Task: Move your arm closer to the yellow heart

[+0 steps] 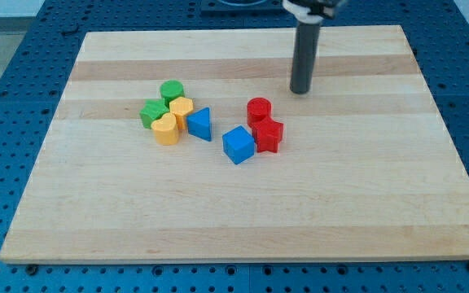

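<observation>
The yellow heart (166,129) lies left of centre on the wooden board (243,220), at the front of a tight cluster. Touching it are a second yellow block (181,109) and a green star-like block (153,112); behind these is a green cylinder (172,90). A blue triangle (199,124) sits just to the right of the cluster. My tip (300,90) is moving just over the board near the view's top, well to the right of and above the yellow heart, touching no block.
A red cylinder (259,108), a red star-like block (268,135) and a blue cube (238,145) form a second group below and left of my tip. A blue perforated table (6,98) surrounds the board.
</observation>
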Controlling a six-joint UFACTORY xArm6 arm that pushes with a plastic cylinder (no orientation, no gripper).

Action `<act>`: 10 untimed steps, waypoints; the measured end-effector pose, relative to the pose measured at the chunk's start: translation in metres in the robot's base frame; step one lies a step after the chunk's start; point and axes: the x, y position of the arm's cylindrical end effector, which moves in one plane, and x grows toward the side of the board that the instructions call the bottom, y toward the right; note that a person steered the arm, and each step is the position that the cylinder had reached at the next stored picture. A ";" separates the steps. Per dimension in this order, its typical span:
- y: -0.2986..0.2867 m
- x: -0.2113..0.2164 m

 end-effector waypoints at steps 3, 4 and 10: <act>-0.058 0.175; -0.137 0.163; -0.249 0.085</act>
